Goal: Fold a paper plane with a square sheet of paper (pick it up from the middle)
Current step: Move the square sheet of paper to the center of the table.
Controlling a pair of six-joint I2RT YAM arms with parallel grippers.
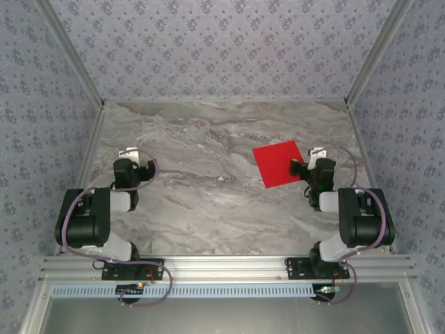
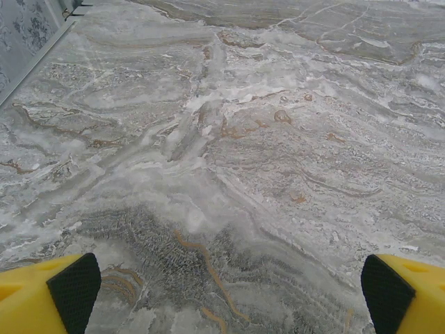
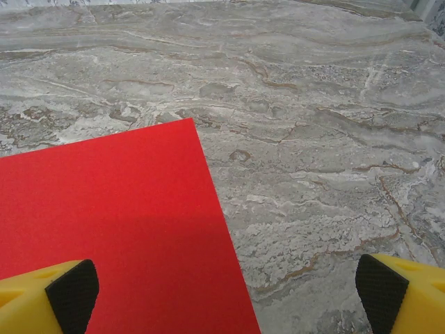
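The square sheet of paper (image 1: 279,163) lies flat and unfolded on the marble table, right of centre. My right gripper (image 1: 311,167) hovers at its right edge, open, with nothing between the jaws. In the right wrist view the red sheet (image 3: 118,229) spreads under the left fingertip (image 3: 73,292), while the right fingertip (image 3: 379,292) is over bare marble. At the left side of the table my left gripper (image 1: 132,158) stands open over bare marble, far from the paper. Its black pads (image 2: 73,289) are wide apart.
The marble table (image 1: 208,195) is walled in by patterned panels at the back and both sides. An aluminium rail (image 1: 222,264) runs along the near edge, where both arm bases are bolted.
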